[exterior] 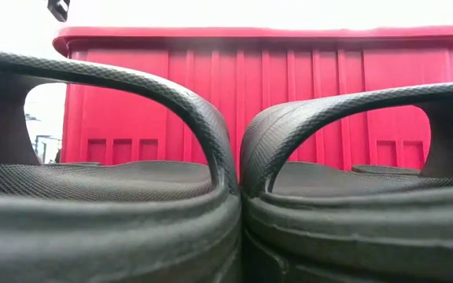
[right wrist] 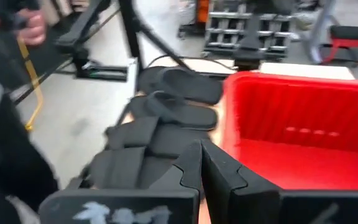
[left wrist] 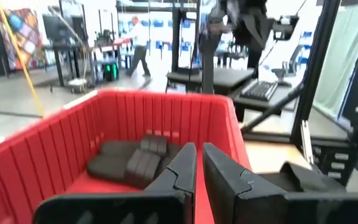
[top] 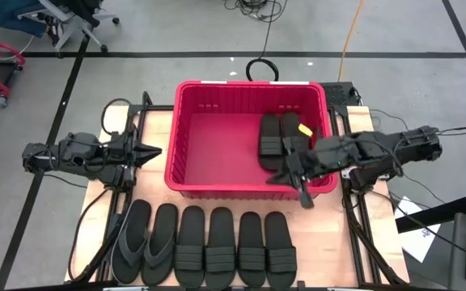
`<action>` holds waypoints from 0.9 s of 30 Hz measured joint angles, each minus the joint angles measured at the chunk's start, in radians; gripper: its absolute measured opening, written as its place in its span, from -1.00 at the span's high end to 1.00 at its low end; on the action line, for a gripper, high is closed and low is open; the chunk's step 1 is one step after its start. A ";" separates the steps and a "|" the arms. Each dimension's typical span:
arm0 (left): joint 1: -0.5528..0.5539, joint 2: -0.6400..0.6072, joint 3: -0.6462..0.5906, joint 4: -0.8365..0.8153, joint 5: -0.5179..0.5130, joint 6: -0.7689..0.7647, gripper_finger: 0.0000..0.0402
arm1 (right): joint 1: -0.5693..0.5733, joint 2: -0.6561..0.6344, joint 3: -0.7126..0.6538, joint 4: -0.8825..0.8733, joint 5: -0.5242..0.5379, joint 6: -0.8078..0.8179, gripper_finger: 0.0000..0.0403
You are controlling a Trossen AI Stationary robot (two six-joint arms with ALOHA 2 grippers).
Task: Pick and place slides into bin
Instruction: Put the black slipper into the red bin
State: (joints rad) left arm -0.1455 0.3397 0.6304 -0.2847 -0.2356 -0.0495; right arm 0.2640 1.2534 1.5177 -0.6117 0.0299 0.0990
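The red bin [top: 217,137] stands at the table's middle, with two black slides [top: 281,136] lying side by side on its floor at the right; the left wrist view shows this pair [left wrist: 135,163] too. Several more slides [top: 209,246] lie in a row along the near edge, two thong ones [top: 146,241] at the left. My right gripper [top: 275,179] hangs shut and empty above the bin's near right corner, pointing toward the table's left [right wrist: 199,158]. My left gripper [top: 157,151] waits shut and empty left of the bin [left wrist: 197,158].
In the low view, two of the row's slides [exterior: 101,196] [exterior: 360,196] fill the foreground, with the bin's near wall [exterior: 266,79] behind them. A yellow tag [top: 304,128] is on my right gripper's arm. Bare wood shows between the bin and the row. A person walks in the room beyond.
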 joint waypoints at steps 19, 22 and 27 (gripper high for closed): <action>0.000 0.007 0.000 0.138 -0.192 -0.181 0.87 | 0.238 -0.250 -0.324 -0.245 -0.317 0.184 1.00; 0.000 0.018 0.000 0.134 -0.162 -0.273 0.87 | 0.251 -0.252 -0.415 -0.184 -0.348 0.177 1.00; 0.000 0.047 0.000 0.127 -0.159 -0.312 0.87 | 0.283 -0.213 -0.515 0.025 -0.346 0.184 1.00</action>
State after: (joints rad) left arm -0.1455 0.3863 0.6304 -0.1578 -0.3943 -0.3616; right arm 0.5466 1.0403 1.0022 -0.5865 -0.3157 0.2834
